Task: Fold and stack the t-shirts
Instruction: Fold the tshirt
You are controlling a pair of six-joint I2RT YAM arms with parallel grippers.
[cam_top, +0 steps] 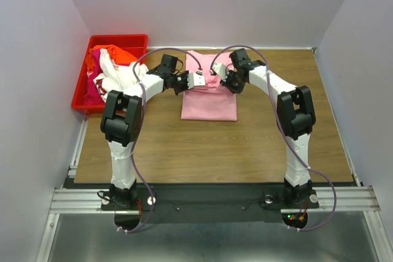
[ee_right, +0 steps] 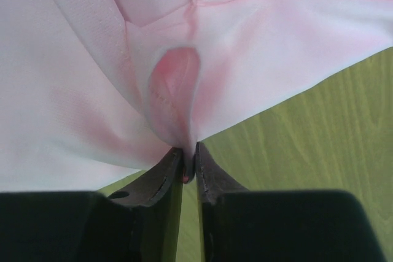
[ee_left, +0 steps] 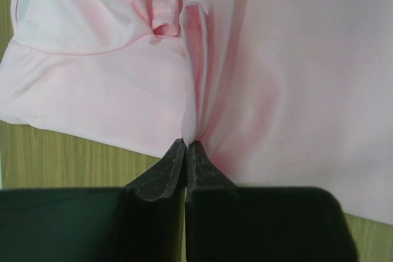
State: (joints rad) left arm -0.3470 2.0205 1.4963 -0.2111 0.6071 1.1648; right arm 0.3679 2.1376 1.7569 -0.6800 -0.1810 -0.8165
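Pink shirt (cam_top: 209, 104) lies upper centre of the surface (cam_top: 245, 145), long axis top-to-bottom in frame. Left end effector (ee_left: 186, 144) and right end effector (ee_right: 189, 150) each pinch a shirt fold from opposite sides, equally near.

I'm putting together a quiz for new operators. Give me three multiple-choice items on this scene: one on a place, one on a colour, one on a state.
1. Where does the red bin stand?
A. At the far left of the table
B. At the near right corner
C. Between the arm bases

2. What colour is the t-shirt lying on the table?
A. White
B. Light pink
C. Magenta

3. How is the left gripper?
A. Wide open in the air
B. Shut on a fold of the t-shirt
C. Gripping the bin's rim

Answers:
1 A: the bin sits by the left wall at the far edge.
2 B: every view shows pale pink cloth.
3 B: its fingertips meet on a pinched ridge of cloth.
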